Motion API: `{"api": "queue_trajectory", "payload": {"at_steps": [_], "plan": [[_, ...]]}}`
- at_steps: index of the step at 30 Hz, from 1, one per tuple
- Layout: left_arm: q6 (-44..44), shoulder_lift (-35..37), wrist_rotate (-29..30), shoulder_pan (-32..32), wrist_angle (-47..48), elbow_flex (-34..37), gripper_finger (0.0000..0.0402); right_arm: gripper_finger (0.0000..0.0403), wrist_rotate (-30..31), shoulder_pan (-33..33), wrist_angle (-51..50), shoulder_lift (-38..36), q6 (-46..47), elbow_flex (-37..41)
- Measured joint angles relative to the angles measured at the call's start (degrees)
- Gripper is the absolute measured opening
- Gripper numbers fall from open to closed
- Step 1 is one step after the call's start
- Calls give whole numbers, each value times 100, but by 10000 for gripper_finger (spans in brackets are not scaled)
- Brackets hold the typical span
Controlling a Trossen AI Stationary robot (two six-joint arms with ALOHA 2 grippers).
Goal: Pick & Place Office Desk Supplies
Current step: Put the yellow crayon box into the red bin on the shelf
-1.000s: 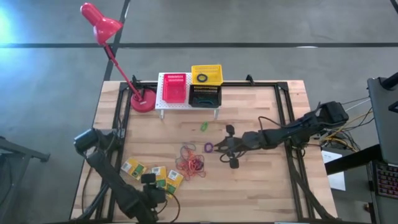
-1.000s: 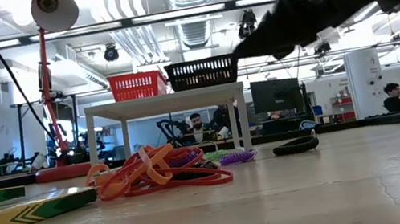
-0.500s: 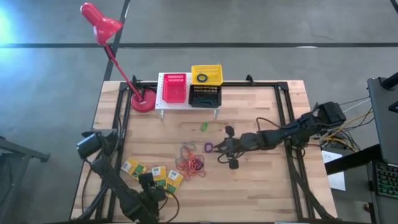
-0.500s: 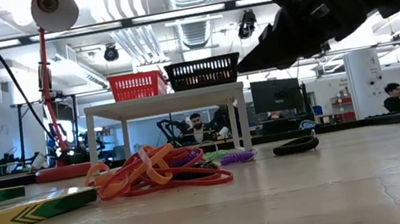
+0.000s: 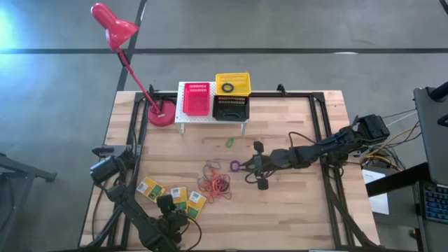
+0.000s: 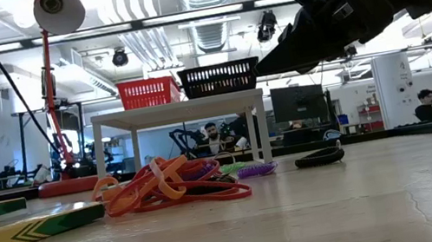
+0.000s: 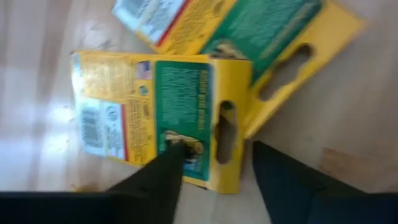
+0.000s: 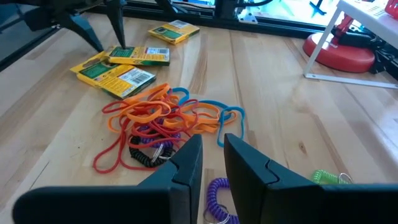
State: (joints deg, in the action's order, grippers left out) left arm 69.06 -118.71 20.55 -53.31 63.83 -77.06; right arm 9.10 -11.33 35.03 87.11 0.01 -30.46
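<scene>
Reaching low from the table's right edge, the right gripper [image 5: 250, 169] hung just right of the tangle of rubber bands [image 5: 215, 183], its arm stretched almost flat over the wood. In the right wrist view its two dark fingers [image 8: 186, 163] stood a narrow gap apart, gripping nothing, with a purple coiled ring [image 8: 217, 198] lying just below and between the tips; whether they touched it could not be told. A green coil [image 5: 229, 142] lay beyond the tangle, toward the white rack [image 5: 183, 115] that carried the red basket [image 5: 197, 99], yellow basket [image 5: 232, 83] and black basket [image 5: 231, 107].

The left gripper [image 5: 173, 203] pointed down over the yellow-and-green boxes [image 5: 172, 194] left of the tangle, its arm reaching in from the left edge. Its fingers [image 7: 155, 180] were spread, one tip resting on the green face of the nearest box [image 7: 158, 121], the other past that box's hanger edge, so the box's edge lay between the jaws, not yet pinched.

In the low view the boxes showed only edge-on at the left border.
</scene>
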Motion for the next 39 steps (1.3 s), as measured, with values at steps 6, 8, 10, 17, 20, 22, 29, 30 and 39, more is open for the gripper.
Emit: {"api": "queue_trajectory", "payload": {"at_steps": [6,8,10,17,20,22,29,30,39], "plan": [[280,-38,-117,20,622,27,72,63,0,0,-2,0,61,0],[278,-29,-203,20,759,-9,28,64,-2,0,-2,0,66,0],[279,-7,-218,24,913,-99,9,62,-3,0,-1,0,62,2],[279,491,-123,193,1218,-259,3,59,-11,0,48,0,95,3],[67,705,-80,195,1013,-135,13,62,-11,2,48,0,94,4],[-413,794,-79,177,704,-16,31,65,-11,2,48,0,90,4],[-1341,876,-65,125,-646,800,145,71,-10,2,46,0,90,4],[-1280,876,-64,128,-777,919,161,71,-9,2,46,0,90,4],[-537,905,60,123,-915,1234,207,59,-2,2,35,0,90,10]]}}
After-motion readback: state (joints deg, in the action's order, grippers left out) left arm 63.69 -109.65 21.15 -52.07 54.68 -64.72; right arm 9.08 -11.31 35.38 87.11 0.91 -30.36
